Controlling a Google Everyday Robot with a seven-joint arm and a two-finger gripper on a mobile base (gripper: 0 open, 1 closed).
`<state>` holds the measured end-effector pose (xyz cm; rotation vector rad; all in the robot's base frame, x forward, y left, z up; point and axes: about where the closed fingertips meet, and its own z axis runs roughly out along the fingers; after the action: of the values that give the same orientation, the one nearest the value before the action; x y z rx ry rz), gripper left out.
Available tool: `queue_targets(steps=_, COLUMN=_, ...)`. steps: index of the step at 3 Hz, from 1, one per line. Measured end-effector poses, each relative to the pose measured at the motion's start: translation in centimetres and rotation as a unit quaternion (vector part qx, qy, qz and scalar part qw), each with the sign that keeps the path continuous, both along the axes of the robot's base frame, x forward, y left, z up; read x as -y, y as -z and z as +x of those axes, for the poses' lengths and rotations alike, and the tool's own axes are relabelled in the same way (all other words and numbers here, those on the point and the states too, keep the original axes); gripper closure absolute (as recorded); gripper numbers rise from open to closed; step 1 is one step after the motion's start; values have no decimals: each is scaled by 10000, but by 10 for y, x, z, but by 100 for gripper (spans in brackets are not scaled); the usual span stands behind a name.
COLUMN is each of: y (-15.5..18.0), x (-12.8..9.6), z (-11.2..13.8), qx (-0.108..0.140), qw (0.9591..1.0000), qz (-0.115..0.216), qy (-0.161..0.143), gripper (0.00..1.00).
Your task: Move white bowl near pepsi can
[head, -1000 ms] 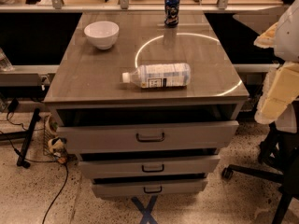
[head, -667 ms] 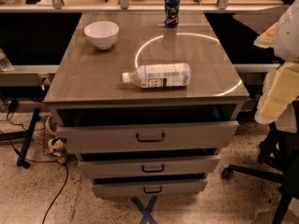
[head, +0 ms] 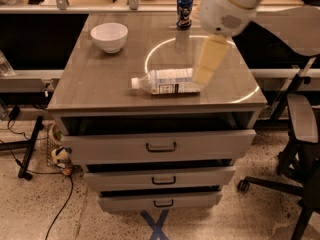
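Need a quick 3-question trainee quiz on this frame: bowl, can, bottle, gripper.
1. True or false: the white bowl touches the pepsi can.
2. The clear bottle is: A) upright, B) lying on its side, C) inside a drawer.
3. Fill in: the gripper hangs over the bottle's ___ end (cap or base).

Key: 1 false, they stand well apart; 2 B; 3 base.

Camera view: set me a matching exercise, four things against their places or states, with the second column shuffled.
1 white bowl
2 pepsi can
3 plastic bottle
4 gripper

A lying on its side, mid cabinet top
B hanging over the right part, by the bottle's base
C far left corner area
D upright at the far edge

Pairs: 1-C, 2-D, 3-A, 4-B
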<state>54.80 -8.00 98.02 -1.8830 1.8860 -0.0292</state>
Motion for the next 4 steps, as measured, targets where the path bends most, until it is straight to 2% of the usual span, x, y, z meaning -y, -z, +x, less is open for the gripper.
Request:
queue_targets(steps=1, y=0, x=-88, z=30, qx=189, qw=9973, qz=447, qy=-547, gripper=0)
queue_targets(steps=2, y=0, x=-88, z=30, qx=189, qw=9973, qz=447, qy=-548, gripper=0)
queue_targets(steps=4, y=51, x=-140, z=126, qx=386, qw=9952, qz=900, qy=40, gripper=0)
